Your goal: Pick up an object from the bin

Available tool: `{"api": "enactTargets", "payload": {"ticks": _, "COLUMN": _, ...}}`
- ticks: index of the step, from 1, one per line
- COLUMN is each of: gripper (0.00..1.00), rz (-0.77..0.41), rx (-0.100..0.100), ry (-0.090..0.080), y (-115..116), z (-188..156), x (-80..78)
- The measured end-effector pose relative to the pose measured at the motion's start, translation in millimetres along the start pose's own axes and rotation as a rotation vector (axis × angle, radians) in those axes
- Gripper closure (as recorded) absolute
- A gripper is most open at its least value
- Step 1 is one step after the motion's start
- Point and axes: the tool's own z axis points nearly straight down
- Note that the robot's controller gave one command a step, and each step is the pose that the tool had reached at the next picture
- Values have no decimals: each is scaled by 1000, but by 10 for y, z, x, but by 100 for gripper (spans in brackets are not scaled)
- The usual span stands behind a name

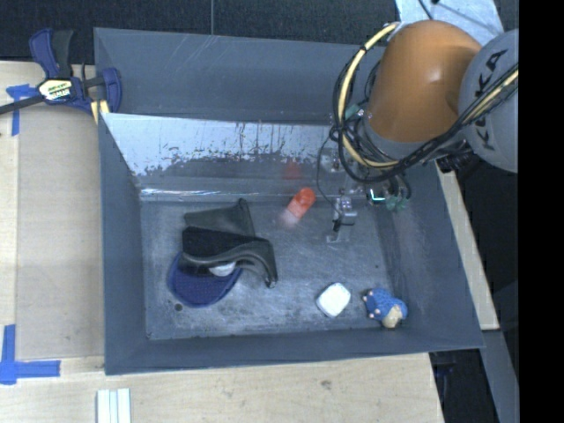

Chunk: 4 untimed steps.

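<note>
Small orange piece (301, 202), just beside hand (337, 229)

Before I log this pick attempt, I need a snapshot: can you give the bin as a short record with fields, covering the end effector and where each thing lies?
container: grey metal bin
end effector: low over bare floor, far right part of the bin
nearest thing: small orange piece, just to the view's left of it, apart from it
near right corner: white rounded lump with a blue and yellow toy beside it
left half: black curved thing lying over a blue round thing
</note>
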Motion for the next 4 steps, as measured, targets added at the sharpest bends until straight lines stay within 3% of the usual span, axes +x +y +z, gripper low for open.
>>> {"api": "enactTargets", "payload": {"ticks": 1, "gripper": 0, "rz": -152, "rx": 0, "ry": -1, "y": 228, "z": 1287, "x": -233}}
{"api": "enactTargets", "payload": {"ticks": 2, "gripper": 0, "rz": -34, "rx": 0, "ry": -5, "y": -382, "z": 1402, "x": -355}}
{"api": "enactTargets", "payload": {"ticks": 3, "gripper": 100, "rz": -36, "rx": 0, "ry": -10, "y": -370, "z": 1378, "x": -373}}
{"api": "enactTargets", "payload": {"ticks": 4, "gripper": 100, "rz": 59, "rx": 0, "ry": -17, "y": -294, "z": -223, "x": -191}}
